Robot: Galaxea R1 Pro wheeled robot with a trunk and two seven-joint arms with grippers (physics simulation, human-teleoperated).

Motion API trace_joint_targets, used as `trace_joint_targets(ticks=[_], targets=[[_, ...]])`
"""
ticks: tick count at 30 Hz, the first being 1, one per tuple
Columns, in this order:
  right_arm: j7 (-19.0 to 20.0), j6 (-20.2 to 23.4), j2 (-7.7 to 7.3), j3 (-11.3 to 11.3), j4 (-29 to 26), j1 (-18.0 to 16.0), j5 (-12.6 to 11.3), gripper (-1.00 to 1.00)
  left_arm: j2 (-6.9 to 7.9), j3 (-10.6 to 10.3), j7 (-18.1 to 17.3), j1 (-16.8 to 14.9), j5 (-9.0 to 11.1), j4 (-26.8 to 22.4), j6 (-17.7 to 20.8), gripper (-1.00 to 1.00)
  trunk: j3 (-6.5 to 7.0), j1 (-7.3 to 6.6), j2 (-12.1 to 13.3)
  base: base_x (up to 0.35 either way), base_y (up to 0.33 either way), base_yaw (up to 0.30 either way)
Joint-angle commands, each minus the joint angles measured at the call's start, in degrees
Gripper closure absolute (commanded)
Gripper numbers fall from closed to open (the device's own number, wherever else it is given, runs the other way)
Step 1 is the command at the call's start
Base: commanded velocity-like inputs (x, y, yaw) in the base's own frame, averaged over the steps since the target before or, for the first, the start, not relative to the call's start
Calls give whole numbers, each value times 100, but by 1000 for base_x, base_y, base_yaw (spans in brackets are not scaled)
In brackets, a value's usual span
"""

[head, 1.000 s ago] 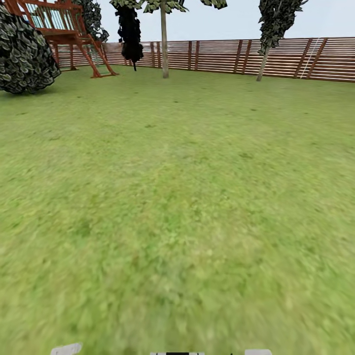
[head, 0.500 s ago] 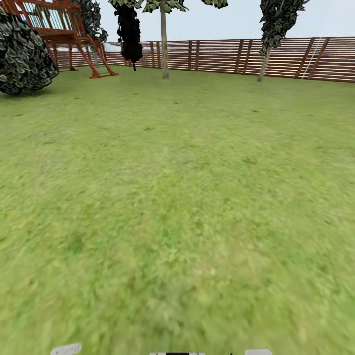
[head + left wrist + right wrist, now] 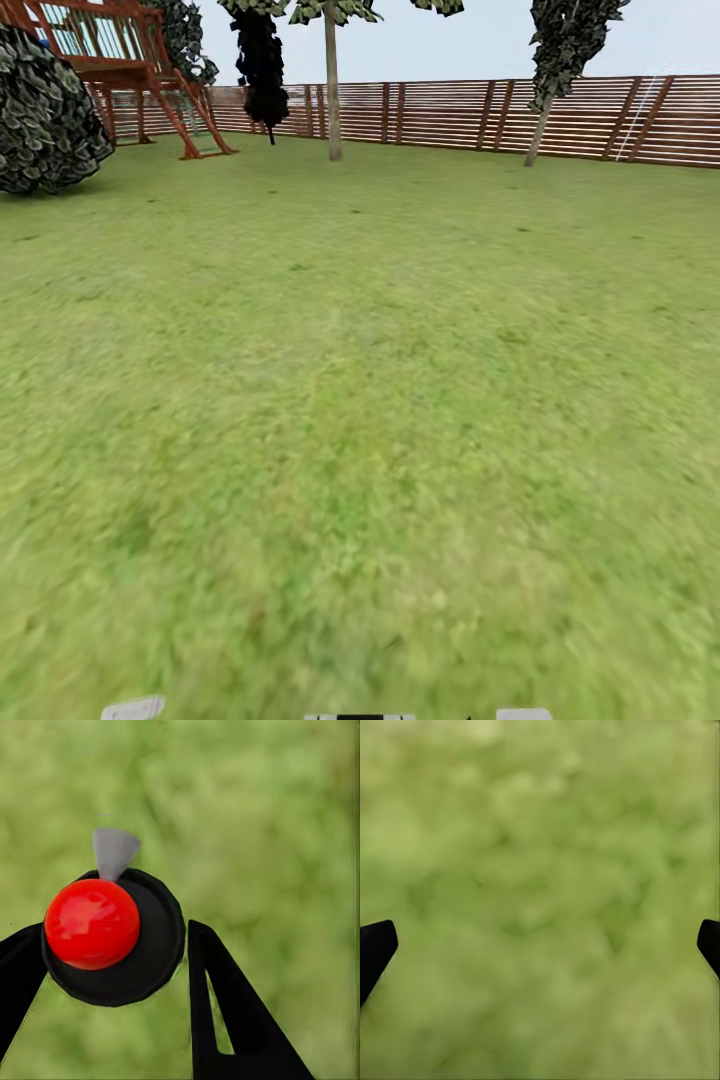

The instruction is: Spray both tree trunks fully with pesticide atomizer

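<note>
Left gripper (image 3: 112, 967) clamps the pesticide atomizer (image 3: 112, 937), red-capped, above the lawn (image 3: 360, 400). Right gripper (image 3: 540, 937) spread wide, empty. Two tree trunks (image 3: 332, 90) stand before the fence (image 3: 450, 115).

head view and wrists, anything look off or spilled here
Nothing stands out. The left gripper holds the atomizer over grass, the right gripper hangs open, and the lawn shows no spill.

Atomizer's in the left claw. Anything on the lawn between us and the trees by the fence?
Nothing visible: bare lawn runs to both trunks. The bush and play frame sit off left. Left claw holds the atomizer.
</note>
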Motion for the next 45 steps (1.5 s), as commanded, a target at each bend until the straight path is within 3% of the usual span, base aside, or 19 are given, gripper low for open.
trace_joint_targets(ticks=[1, 45], targets=[[2, 0, -1, 0, 0, 0, 0, -100, 0, 2, 0, 0, 1, 0, 1, 100, 0, 0, 0, 341, 0, 0], [2, 0, -1, 0, 0, 0, 0, -100, -35, -5, -3, 0, -9, -9, -7, 100, 0, 0, 0, 341, 0, 0]])
